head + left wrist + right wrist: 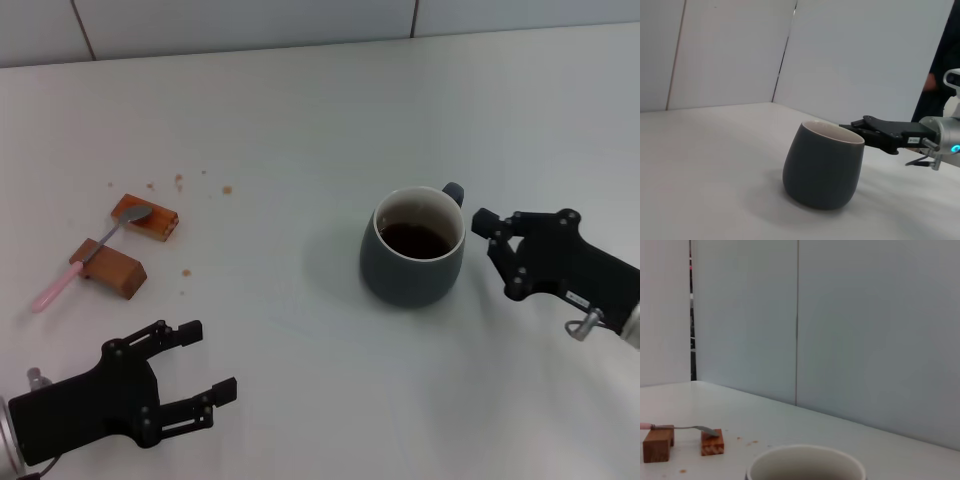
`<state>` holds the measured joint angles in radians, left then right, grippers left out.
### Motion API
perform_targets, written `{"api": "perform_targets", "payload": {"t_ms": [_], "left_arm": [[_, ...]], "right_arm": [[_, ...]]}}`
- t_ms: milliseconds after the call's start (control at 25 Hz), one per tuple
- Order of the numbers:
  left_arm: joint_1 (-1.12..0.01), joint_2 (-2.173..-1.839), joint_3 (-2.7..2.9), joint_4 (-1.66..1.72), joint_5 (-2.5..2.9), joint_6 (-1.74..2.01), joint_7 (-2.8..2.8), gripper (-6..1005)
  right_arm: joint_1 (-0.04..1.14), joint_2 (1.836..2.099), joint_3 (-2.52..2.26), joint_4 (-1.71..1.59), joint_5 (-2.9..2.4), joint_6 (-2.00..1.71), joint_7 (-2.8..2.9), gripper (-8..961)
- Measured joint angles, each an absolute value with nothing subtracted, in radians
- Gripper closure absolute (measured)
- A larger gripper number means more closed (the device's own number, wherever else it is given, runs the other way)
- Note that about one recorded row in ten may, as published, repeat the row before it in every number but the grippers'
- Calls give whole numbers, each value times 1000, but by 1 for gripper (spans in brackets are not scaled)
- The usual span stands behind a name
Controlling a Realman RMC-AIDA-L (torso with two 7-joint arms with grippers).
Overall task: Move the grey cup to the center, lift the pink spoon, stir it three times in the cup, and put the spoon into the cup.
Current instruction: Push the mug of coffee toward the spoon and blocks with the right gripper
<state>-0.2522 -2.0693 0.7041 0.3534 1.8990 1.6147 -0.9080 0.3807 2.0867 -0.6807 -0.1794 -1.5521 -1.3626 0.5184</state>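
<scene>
one cup [412, 262] mid-table [300, 110], wide bare surface around; right gripper [492, 240] just beside it, nearly closed, left gripper [205, 365] spread near edge; one spoon [88, 256] across two blocks [128, 244].

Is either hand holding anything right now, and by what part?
Nothing is held. The right hand sits nearly closed beside the grey cup handle; the left hand is open.

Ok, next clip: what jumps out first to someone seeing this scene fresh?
The grey cup of dark liquid stands mid-table, the right gripper close beside its handle side. Far left, the pink spoon lies bridged across two brown blocks amid crumbs. The left gripper hovers open, near the front edge.
</scene>
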Motion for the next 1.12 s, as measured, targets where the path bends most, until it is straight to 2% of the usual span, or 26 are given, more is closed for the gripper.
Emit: {"api": "perform_targets", "payload": {"t_ms": [800,1120], "left_arm": [[-256,-2069,705,357,1899,1619,-908,138],[-252,-2069,706,359,1899,1620,-908,138]], "right_arm": [[637,2091,-730,63,-1588,-1260,514,926],[628,2089,-721,62,-1587,-1268,514,904]]}}
